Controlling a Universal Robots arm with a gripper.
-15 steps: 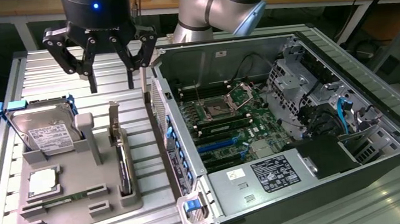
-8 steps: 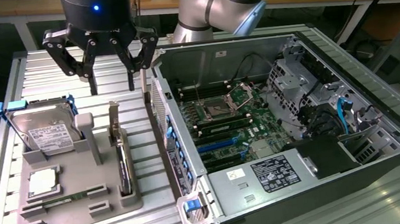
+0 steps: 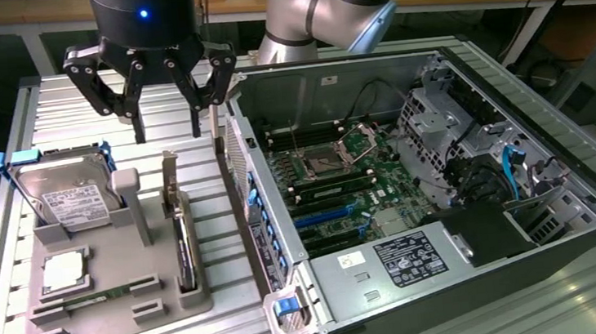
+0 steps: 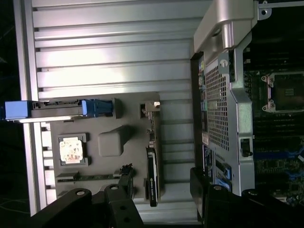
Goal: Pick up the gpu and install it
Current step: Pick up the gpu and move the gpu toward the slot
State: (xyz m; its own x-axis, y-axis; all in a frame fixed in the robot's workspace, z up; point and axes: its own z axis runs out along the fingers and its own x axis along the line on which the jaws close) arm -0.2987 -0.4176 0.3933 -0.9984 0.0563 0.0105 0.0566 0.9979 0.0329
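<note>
The gpu [image 3: 184, 248] stands on its edge in a slot of the grey holder tray [image 3: 105, 321], its silvery bracket end rising toward the far side. In the wrist view the gpu [image 4: 152, 166] is a thin dark strip running along the tray. My gripper [image 3: 176, 128] hangs open well above the table, over the tray's far end near the gpu's bracket, holding nothing. In the wrist view the gripper [image 4: 161, 187] straddles the line of the card, its dark fingers [image 4: 124, 183] spread wide to either side.
An open computer case [image 3: 563, 191] lies at the exterior view's right, its motherboard [image 3: 333, 188] exposed. The case's metal wall [image 4: 228, 109] runs close beside the tray. The tray also holds a hard drive in a blue frame [image 3: 65, 193], a processor [image 3: 64, 271] and a memory stick [image 3: 87, 298].
</note>
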